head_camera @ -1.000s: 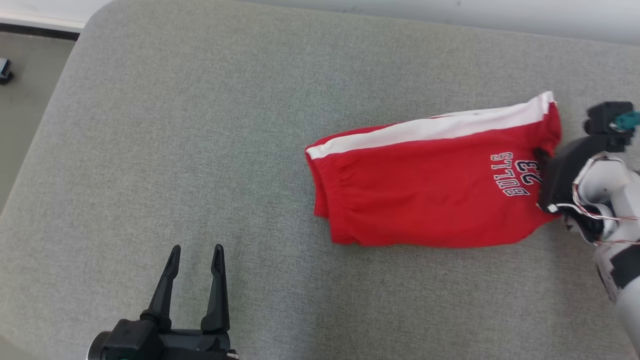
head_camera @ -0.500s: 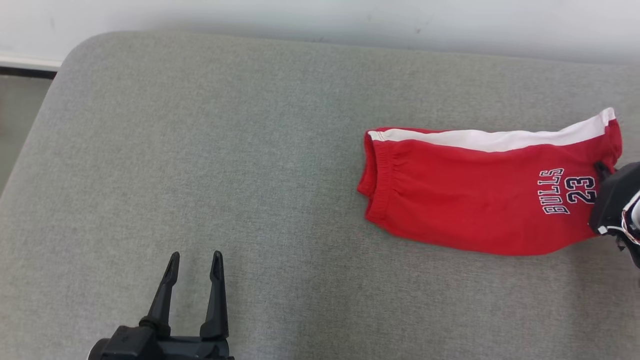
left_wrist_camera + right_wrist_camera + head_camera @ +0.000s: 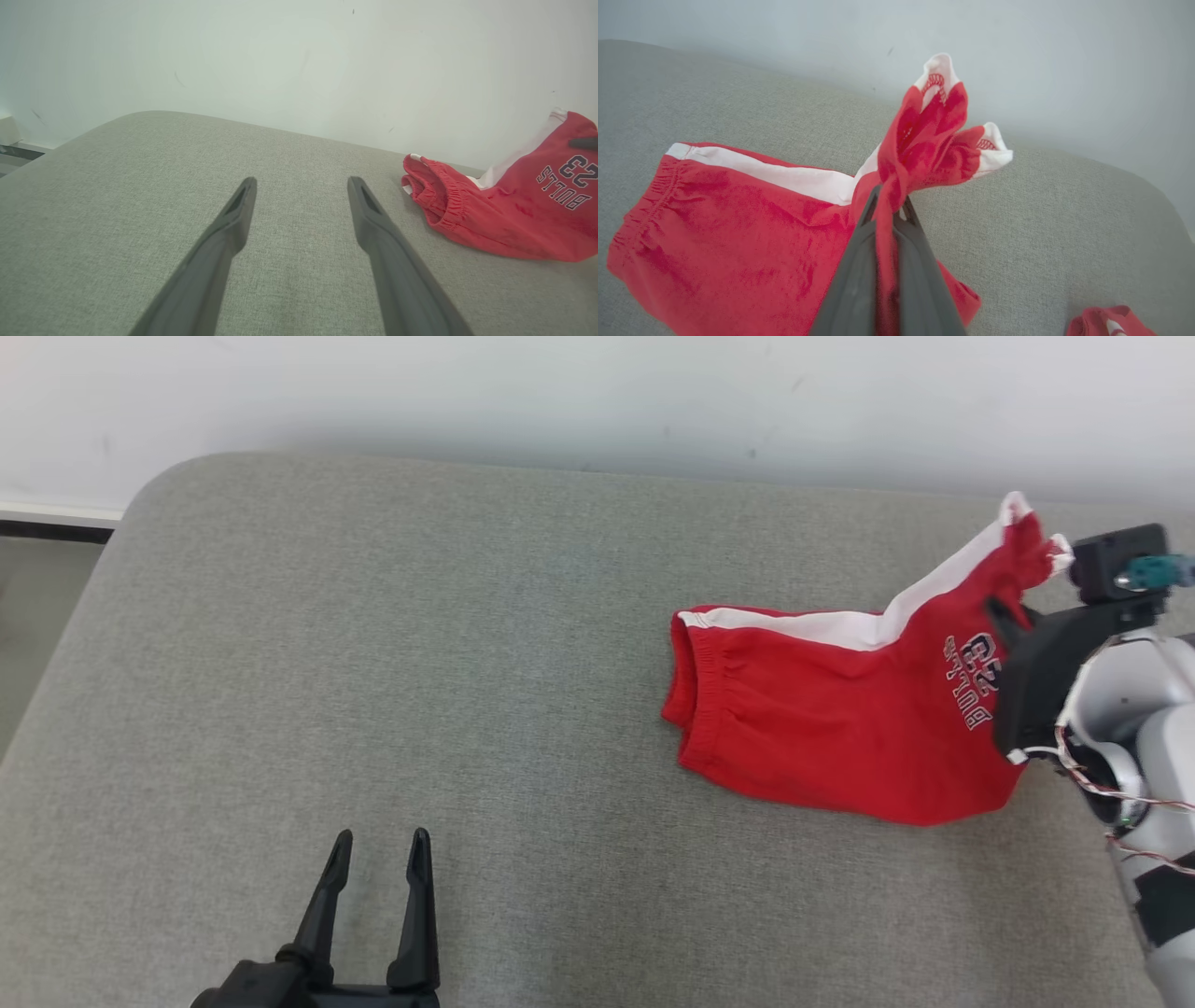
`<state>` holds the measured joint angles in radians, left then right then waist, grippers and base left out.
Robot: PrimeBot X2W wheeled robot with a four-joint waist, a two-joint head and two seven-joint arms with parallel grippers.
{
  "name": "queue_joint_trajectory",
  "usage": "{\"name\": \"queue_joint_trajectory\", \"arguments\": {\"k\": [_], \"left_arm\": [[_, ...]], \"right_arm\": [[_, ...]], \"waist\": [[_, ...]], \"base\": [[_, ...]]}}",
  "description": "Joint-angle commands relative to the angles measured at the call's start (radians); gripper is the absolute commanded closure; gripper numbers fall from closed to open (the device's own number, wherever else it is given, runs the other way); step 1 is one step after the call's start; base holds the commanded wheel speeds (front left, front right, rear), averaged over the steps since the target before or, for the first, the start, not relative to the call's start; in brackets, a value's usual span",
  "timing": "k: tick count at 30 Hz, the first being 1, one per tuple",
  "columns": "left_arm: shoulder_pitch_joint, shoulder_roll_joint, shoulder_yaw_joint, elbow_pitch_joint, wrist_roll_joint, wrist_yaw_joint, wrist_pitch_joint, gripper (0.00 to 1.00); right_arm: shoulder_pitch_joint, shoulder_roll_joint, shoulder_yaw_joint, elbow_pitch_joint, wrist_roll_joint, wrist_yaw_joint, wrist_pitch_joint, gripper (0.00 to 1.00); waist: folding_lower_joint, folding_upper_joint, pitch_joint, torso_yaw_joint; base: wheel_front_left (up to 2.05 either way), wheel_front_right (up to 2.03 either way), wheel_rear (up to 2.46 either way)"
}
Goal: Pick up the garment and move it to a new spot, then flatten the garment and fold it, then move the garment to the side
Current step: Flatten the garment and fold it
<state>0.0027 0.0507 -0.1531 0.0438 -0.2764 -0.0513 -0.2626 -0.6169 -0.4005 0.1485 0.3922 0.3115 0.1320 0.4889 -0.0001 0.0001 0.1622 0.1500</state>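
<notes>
The garment (image 3: 822, 719) is a pair of red shorts with a white side stripe and "BULLS 23" print, folded on the grey cushion at the right. My right gripper (image 3: 1004, 611) is shut on its hem end and holds that end lifted off the cushion; the pinched cloth bunches above the fingertips (image 3: 889, 205). The elastic waistband end (image 3: 434, 196) still rests on the cushion. My left gripper (image 3: 378, 845) stands open and empty at the lower left, well apart from the garment (image 3: 514, 205).
A wide grey fabric cushion (image 3: 373, 663) carries everything, with a rounded far-left corner. A pale wall (image 3: 560, 392) runs behind it. Another bit of red cloth (image 3: 1104, 322) shows at the bottom right of the right wrist view.
The head camera has tilted, so more of the wall now shows. My right gripper has raised the garment's hem end off the cushion, folding the print upward. The left gripper stays open.
</notes>
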Motion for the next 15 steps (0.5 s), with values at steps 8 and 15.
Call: {"name": "queue_joint_trajectory", "arguments": {"k": [8,15], "left_arm": [[0.008,0.000,-0.040,0.004,-0.002,0.001,-0.003,0.00],[0.000,0.000,-0.059,-0.001,-0.014,0.012,-0.003,0.00]], "right_arm": [[-0.065,0.076,0.105,0.032,0.026,-0.003,0.064,1.00],[-0.121,0.164,0.172,0.159,0.052,-0.003,0.059,1.00]], "waist": [[0.0001,-0.0001,-0.006,0.061],[0.0001,-0.0001,0.014,0.119]], "base": [[0.00,0.00,0.00],[0.00,0.00,0.00]]}}
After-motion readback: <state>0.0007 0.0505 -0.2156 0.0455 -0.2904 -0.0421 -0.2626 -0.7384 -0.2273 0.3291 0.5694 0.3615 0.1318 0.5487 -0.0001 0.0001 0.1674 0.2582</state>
